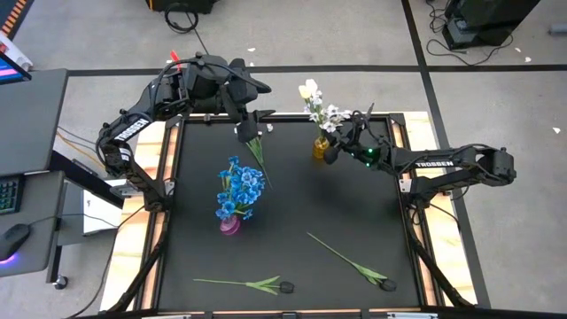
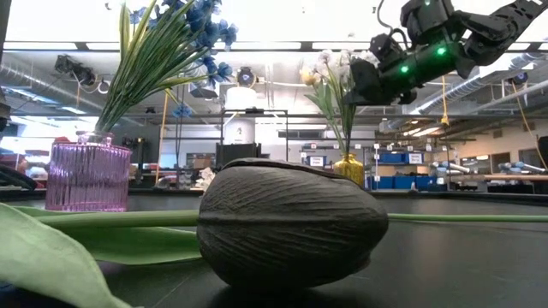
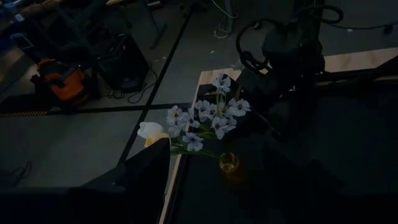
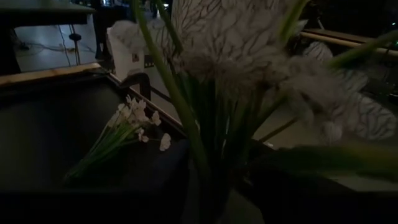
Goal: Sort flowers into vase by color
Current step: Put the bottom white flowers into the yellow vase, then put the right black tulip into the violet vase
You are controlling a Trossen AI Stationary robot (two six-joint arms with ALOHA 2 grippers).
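overhead looks down; low view level; both share yellow vase (image 1: 321,147).

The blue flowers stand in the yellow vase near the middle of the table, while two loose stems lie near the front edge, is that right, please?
Not quite: the blue flowers stand in the pink vase, as the high view shows. The yellow vase holds white flowers. Two loose stems do lie near the front edge.

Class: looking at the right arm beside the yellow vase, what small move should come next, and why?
Probably lift the right hand clear of the yellow vase. The white flowers already stand in it, and two dark tulips lie unsorted at the mat's near edge.
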